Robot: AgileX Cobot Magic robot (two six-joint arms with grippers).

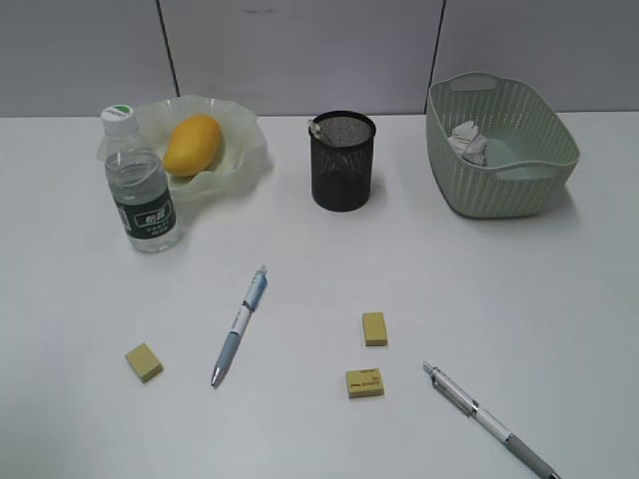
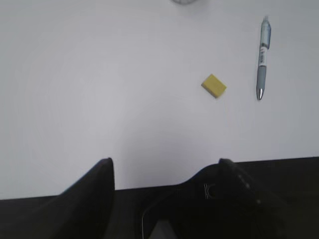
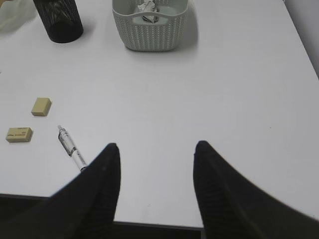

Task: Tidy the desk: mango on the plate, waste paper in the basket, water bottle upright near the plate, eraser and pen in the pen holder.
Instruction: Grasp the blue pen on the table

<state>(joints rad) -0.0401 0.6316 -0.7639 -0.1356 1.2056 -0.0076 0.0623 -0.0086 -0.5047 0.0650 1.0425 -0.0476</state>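
The mango (image 1: 192, 145) lies in the wavy-rimmed plate (image 1: 252, 150). The water bottle (image 1: 141, 185) stands upright just in front of the plate. Waste paper (image 1: 467, 142) sits inside the basket (image 1: 519, 175). The black mesh pen holder (image 1: 342, 165) stands at mid-back. On the desk (image 1: 319, 279) lie a blue pen (image 1: 240, 324), a silver pen (image 1: 487, 419) and three yellow erasers (image 1: 144, 362) (image 1: 374, 328) (image 1: 364, 382). My left gripper (image 2: 167, 167) hangs open near the desk's front edge, short of one eraser (image 2: 214, 85). Above and to the right of the silver pen (image 3: 72, 147), my right gripper (image 3: 157, 149) is open and empty.
Neither arm shows in the exterior view. A grey partition wall (image 1: 300, 50) runs behind the desk. In the right wrist view the basket (image 3: 149, 30) and pen holder (image 3: 59, 22) stand far ahead, with two erasers (image 3: 41, 106) (image 3: 19, 134) to the left.
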